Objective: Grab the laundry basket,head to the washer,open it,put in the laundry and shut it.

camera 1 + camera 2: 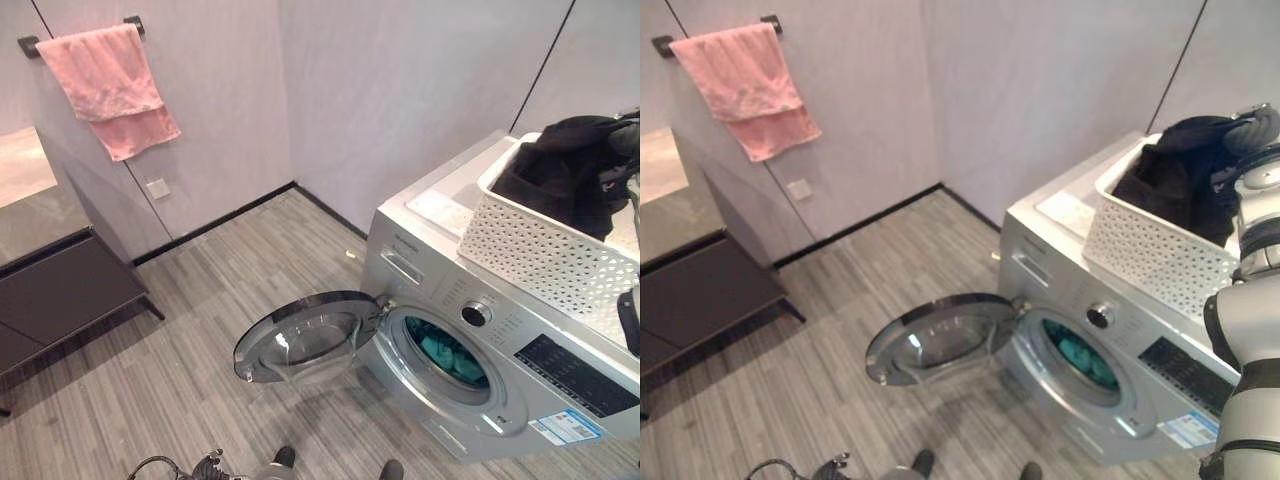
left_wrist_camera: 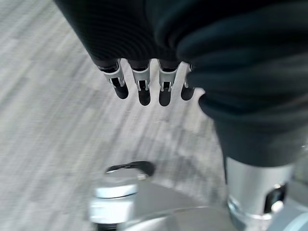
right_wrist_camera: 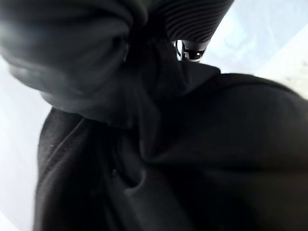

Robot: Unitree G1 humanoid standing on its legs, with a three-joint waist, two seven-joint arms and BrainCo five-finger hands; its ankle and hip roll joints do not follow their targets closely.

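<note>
Far off to the left of your working hand, a pink towel (image 1: pixel 110 85) hangs on the wall, and your left hand (image 2: pixel 144 82) dangles over the floor with fingers straight and slack, holding nothing. Next comes the washer door (image 1: pixel 305 335), swung wide, with teal cloth already in the drum (image 1: pixel 448 355). Furthest right, your right hand (image 3: pixel 192 48) is buried in the black laundry (image 1: pixel 1175 175) inside the white basket (image 1: pixel 1150 250) atop the washer (image 1: pixel 440 290); its fingers have closed on the cloth. From that hand, the drum lies down and left.
</note>
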